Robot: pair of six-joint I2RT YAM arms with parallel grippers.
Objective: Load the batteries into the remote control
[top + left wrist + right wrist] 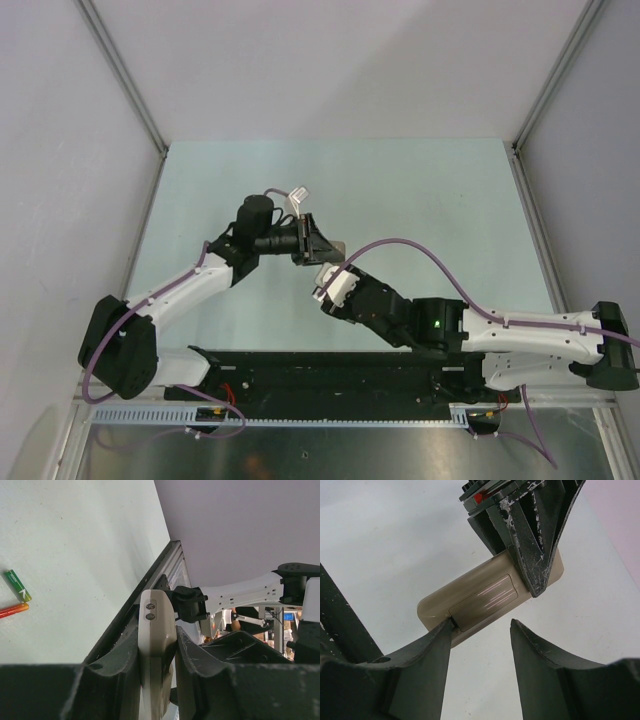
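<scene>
Left end effector (157, 652) clenched on remote control (156, 625); right end effector (481, 625) released, jaws apart just beside it.

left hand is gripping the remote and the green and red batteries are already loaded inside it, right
Not quite. The left hand does grip the remote, but the green battery and the red battery are not inside it. They lie side by side on the table. The left wrist view shows this.
</scene>
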